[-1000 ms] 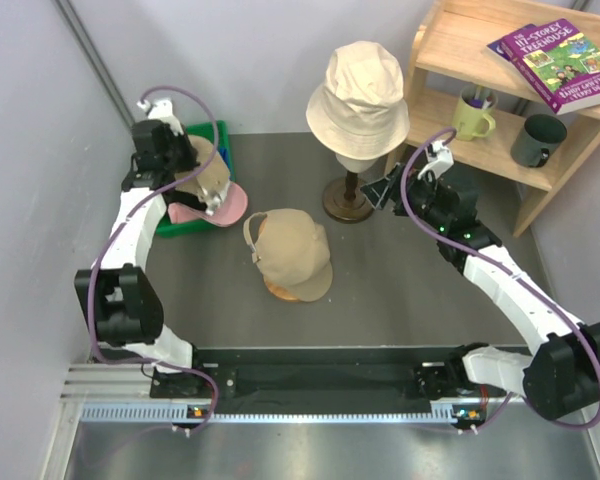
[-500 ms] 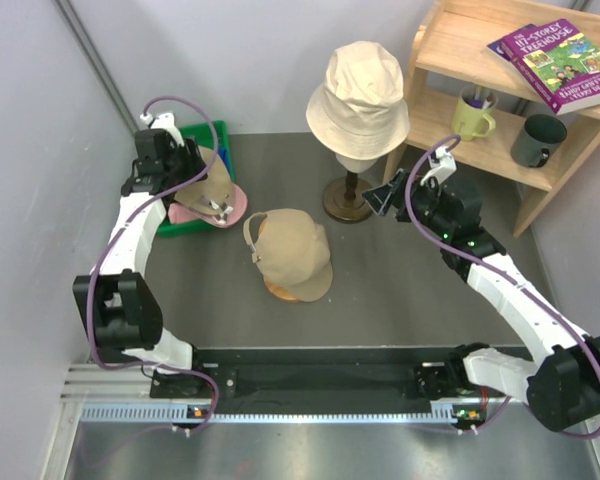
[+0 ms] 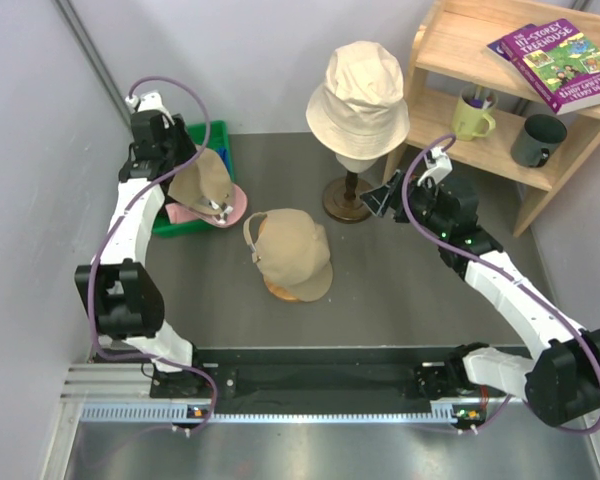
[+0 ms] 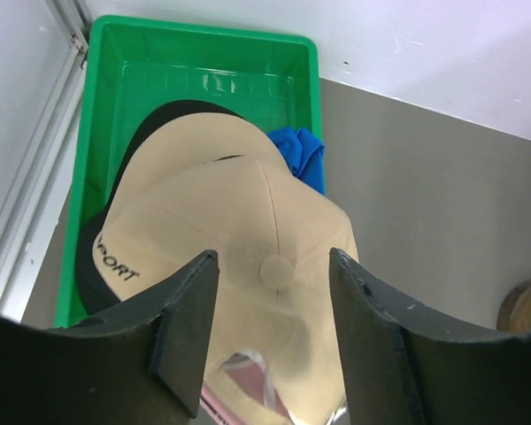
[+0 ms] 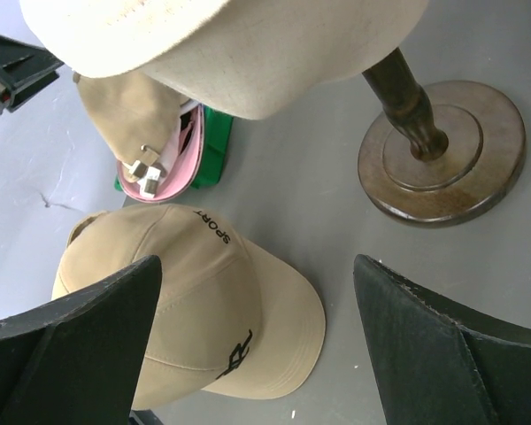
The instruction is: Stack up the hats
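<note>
I have left end effector spread astride tan cap in bin, far-left corner, lined up for pinch; right end effector spread, idle right of centre cap, likely stack base.

blue cap: mostly under tan cap | bucket hat: cut by top edge

Tan cap crown-up at frame centre. Second tan cap atop pink cap, upper left. Cream bucket hat upright, upper centre.
</note>
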